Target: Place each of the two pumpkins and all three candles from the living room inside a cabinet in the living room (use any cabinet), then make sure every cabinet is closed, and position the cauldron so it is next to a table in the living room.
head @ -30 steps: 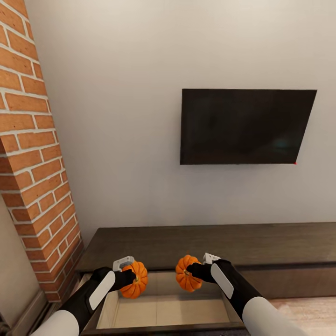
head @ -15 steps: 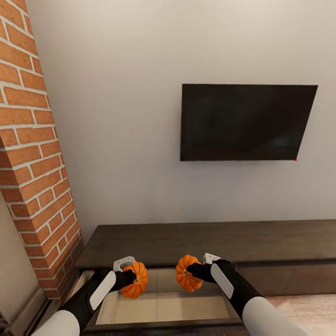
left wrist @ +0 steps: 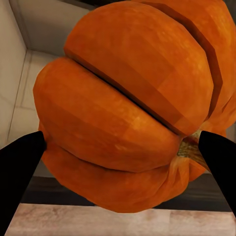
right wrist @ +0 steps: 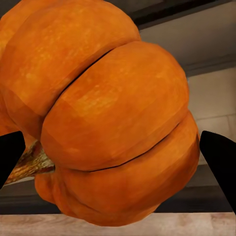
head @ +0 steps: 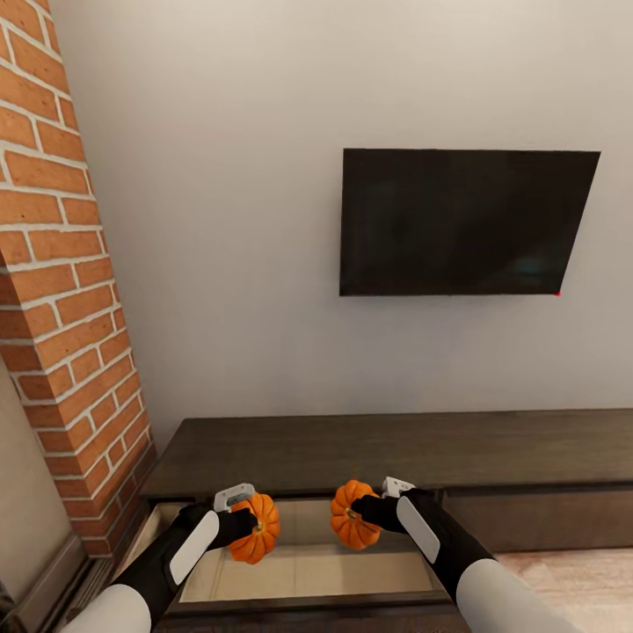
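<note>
The left gripper [head: 249, 519] is grasping one pumpkin [head: 256, 528] and the right gripper [head: 362, 507] the other pumpkin [head: 349, 515], both hanging above the cabinet's [head: 369, 453] open drawer [head: 308, 571], below a wall-mounted television [head: 464, 221] beside a brick column [head: 61, 290].

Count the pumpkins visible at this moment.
2: one pumpkin in the left gripper, the other pumpkin in the right gripper, both above the open drawer.
</note>
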Robot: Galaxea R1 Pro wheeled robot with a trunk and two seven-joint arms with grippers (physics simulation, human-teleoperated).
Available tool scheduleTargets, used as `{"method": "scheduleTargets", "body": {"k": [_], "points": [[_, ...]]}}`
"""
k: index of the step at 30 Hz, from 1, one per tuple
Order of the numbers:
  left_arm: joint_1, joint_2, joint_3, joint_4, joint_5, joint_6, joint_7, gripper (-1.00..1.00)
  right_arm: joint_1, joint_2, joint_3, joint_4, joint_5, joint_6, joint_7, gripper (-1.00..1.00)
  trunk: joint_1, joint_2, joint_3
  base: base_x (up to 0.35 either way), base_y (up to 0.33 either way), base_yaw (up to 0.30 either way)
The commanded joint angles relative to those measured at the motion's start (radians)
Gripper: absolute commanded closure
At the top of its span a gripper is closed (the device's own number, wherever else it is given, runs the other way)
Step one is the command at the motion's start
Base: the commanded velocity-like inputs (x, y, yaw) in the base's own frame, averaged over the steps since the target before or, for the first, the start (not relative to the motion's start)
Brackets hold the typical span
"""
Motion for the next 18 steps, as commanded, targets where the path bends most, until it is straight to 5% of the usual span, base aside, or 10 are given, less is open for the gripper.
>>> {"method": "scheduleTargets", "body": {"k": [1, 18], "points": [[-0.001, 0.001, -0.006, -0.002, 0.011, 0.001, 0.008, 1.00, -0.001, -0.001, 0.004, -0.002, -0.011, 0.002, -0.011, 1.00, 0.004, -0.008, -0.004, 0.000, 0.000, 0.000], [-0.001, 0.001, -0.008, -0.001, 0.009, -0.001, 0.009, 1.00, -0.001, -0.001, 0.004, 0.000, -0.011, 0.001, -0.011, 1.00, 0.069, -0.127, -0.058, 0.000, 0.000, 0.000]]}}
